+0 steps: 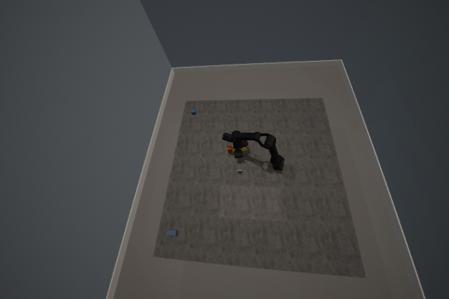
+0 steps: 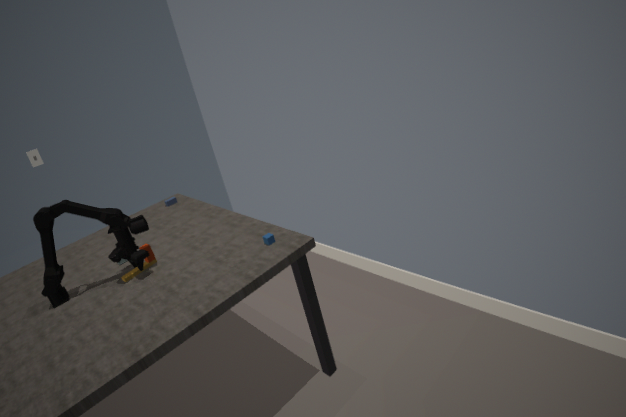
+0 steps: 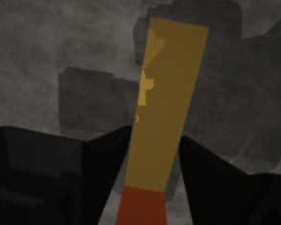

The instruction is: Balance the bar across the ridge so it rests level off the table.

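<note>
Well, from above, the bar (image 1: 244, 149) (image 2: 132, 274) (image 3: 165, 105) lies inward from the upper-left corner of the worktop (image 1: 290, 252) (image 2: 202, 230), long axis nearly parallel to the upper edge, its orange end (image 1: 229, 148) (image 2: 148, 253) (image 3: 142, 207) pointing to the left edge. Outside, it runs roughly along the near long edge, under the claw (image 1: 239, 150) (image 2: 128, 263) (image 3: 155, 136); the orange part stands taller than the slim yellow length. At the wrist, yellow meets orange in a straight seam; the claw is partly open, tips right by both long sides, whether gripping I cannot tell.
</note>
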`<state>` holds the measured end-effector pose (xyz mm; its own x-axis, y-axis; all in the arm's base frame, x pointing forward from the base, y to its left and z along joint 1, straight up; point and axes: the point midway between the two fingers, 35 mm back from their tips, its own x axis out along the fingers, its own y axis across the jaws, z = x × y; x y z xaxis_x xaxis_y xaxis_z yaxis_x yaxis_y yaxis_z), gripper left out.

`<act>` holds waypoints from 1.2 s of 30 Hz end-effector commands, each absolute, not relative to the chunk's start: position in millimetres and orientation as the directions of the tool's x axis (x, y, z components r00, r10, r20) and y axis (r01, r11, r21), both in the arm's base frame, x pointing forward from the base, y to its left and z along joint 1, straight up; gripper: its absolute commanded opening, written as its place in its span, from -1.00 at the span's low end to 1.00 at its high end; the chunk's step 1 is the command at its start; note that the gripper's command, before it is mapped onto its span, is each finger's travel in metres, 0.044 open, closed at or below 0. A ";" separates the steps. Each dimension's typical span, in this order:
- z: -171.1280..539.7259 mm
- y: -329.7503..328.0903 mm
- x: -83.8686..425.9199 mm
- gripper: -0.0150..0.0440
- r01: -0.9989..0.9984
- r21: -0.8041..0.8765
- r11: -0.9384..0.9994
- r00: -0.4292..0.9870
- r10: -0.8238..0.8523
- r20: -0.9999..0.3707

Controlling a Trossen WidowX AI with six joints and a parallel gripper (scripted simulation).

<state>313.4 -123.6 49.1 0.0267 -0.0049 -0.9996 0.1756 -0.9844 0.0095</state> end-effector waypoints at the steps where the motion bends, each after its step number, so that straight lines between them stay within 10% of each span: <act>1: 49.1 -123.7 313.4 -0.03 0.176 0.010 -0.984 0.027 -0.005 -1.000; 10: 57.7 -124.2 314.4 -0.49 0.175 0.010 -0.984 0.027 -0.006 -1.000; 36: 123.7 -124.3 313.8 -0.49 0.173 0.014 -0.985 0.026 -0.009 -1.000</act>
